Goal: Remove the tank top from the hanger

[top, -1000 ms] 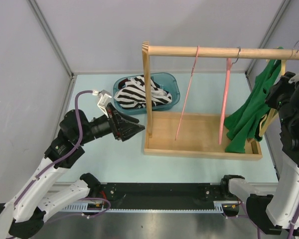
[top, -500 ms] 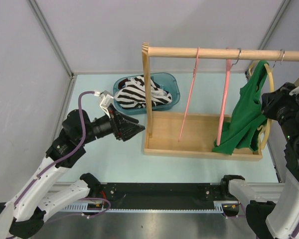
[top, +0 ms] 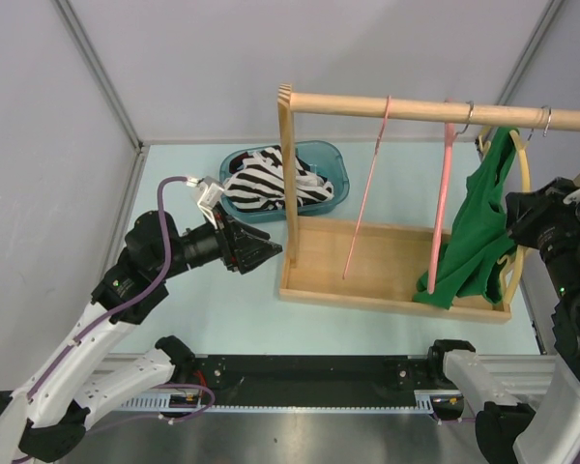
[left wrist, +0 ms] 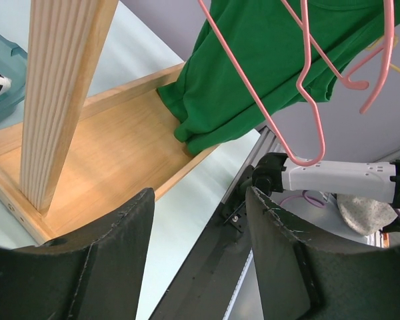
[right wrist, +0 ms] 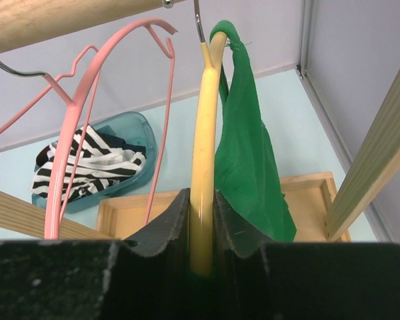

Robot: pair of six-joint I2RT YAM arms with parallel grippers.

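**One limp top, one stiff hanger**

Little weight hangs here. The green tank top (top: 474, 232) is thin, floppy knit at the far right end of the rail (top: 406, 106), draped on a pale yellow hanger (right wrist: 201, 127), with its hem sagging into the wooden tray (top: 367, 253) below. Fabric like that should bunch and stretch rather than slide off cleanly. It looks likely to cling where the strap wraps the hanger's shoulder, and the right wrist view shows that strap looped close under the hook. The hanger is the rigid part and the sensible thing to steady. The cloth is best taken low, at the loose hem or side seam, and drawn down and off one shoulder at a time.

The right gripper (right wrist: 201, 223) reaches in from the right at hanger height, its jaws pinched on the yellow hanger's curved arm.

The left gripper (top: 264, 253) hovers above the table, left of the rack's upright post (top: 288, 174) and well apart from the top. It points level toward the rack with its jaws spread wide and nothing between them. Two empty pink hangers (top: 367, 193) hang between it and the garment, so I judge its route in is cluttered. A teal basket (top: 334, 160) of striped cloth (top: 271, 184) sits behind the rack.
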